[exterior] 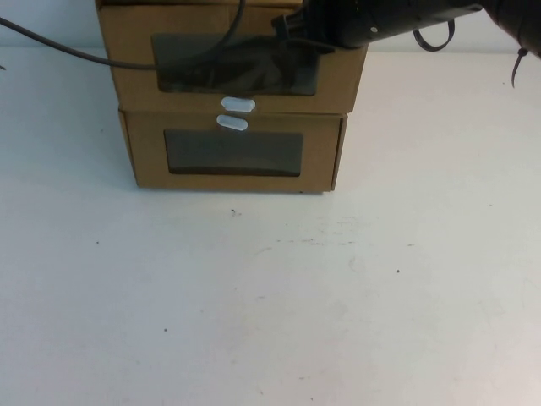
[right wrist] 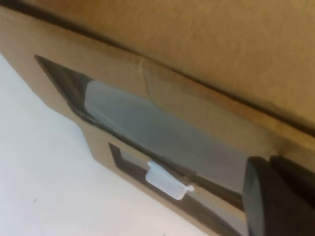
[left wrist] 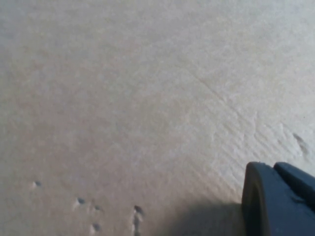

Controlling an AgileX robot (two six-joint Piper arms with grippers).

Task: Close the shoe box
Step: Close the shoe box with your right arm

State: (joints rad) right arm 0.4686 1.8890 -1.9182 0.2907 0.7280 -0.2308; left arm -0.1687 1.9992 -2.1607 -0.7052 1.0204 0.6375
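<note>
Two brown boxes are stacked at the table's far side. The upper one is the shoe box (exterior: 254,93), with a clear window (exterior: 237,63) and a white pull tab (exterior: 237,104) just below it. My right gripper (exterior: 287,30) is shut and empty, against the upper right of the box's front panel. In the right wrist view the gripper (right wrist: 269,160) sits close to the panel (right wrist: 113,64), beside the window (right wrist: 162,128) and the tab (right wrist: 165,181). My left gripper (left wrist: 273,164) is shut, close over the bare table top. It is out of the high view.
The twin box (exterior: 321,152) lies underneath, its white tab (exterior: 232,123) above its window. A black cable (exterior: 84,52) runs across from the left to the top of the stack. The white table (exterior: 270,296) stretches in front of the boxes.
</note>
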